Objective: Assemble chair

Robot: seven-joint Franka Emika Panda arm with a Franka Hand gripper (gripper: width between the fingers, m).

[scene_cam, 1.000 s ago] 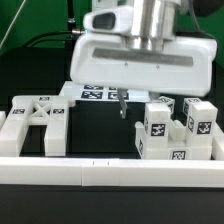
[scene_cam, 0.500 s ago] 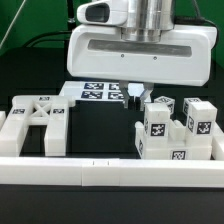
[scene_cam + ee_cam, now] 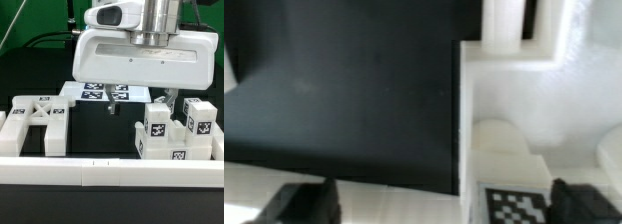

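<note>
The pincer (image 3: 138,100) hung with its jaws spread wide and nothing between them. One of its fingers (image 3: 110,97) was over bare black table, the other just beside the nearest upright block. The move to come seemed to turn on that offset. The chair (image 3: 176,135), a cluster of chunky white blocks with black-and-white tags, lay below the pincer and off to the exterior view's right of its midline, not centred under it. The blocks stood upright, long axes vertical. In the wrist view a tagged white face (image 3: 518,202) sat low between the fingers, nearer one than the other. The X-braced panel (image 3: 35,118) lay well apart from the pincer, on its other side and flat on the table. Behind the pincer lay the marker board (image 3: 92,93).
</note>
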